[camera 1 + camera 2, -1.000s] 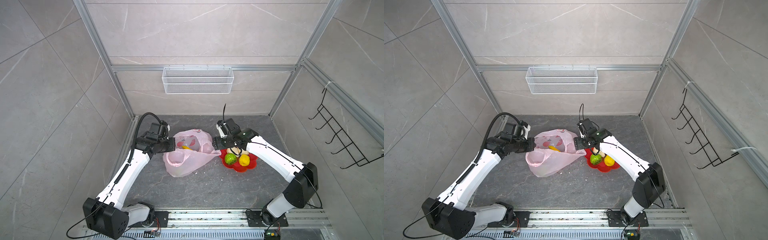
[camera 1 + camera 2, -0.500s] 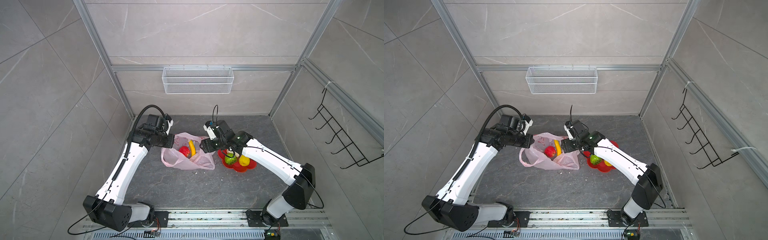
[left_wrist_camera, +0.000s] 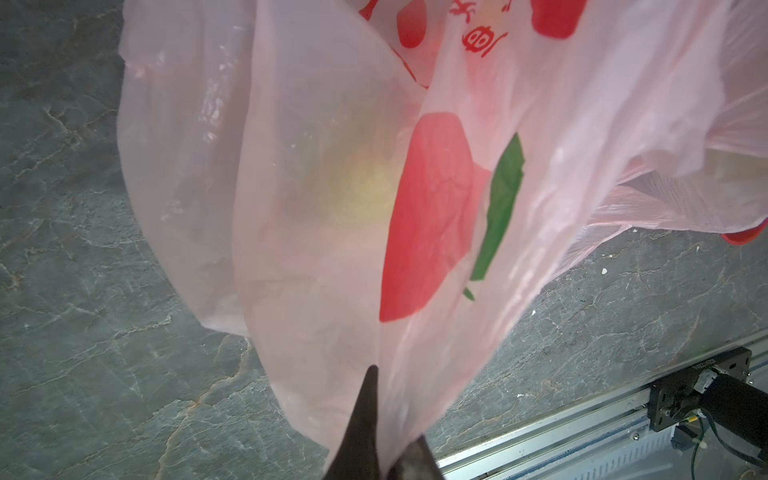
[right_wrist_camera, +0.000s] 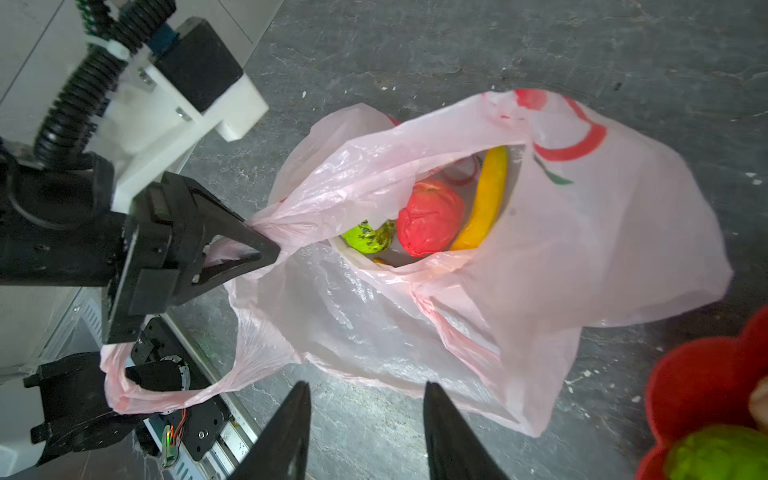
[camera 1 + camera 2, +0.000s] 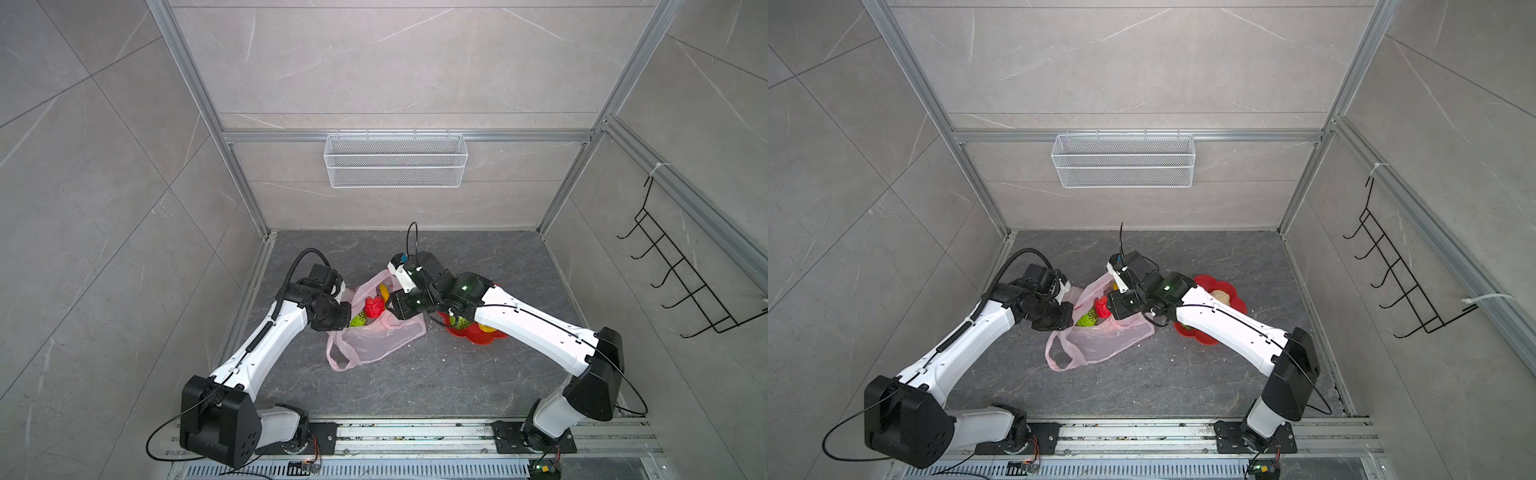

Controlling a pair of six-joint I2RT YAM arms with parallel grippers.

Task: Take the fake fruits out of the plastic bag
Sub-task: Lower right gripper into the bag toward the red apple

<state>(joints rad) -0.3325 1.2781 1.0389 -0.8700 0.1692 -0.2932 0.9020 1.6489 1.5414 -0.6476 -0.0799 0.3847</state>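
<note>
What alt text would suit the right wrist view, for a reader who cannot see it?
The left end effector pinches the rim of a pale-pink plastic bag, whose open mouth shows a red apple, a yellow banana and a green fruit inside. The right end effector is open and empty, short of the bag; part of a red dish shows nearby.

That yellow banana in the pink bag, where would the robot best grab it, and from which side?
Probably across its width, at the end of the banana that sticks out past the red apple, coming down through the plastic bag's open mouth, which the left gripper holds up. It is long and thin, so a gripper spans it easily; farther along, the apple crowds one side.
</note>
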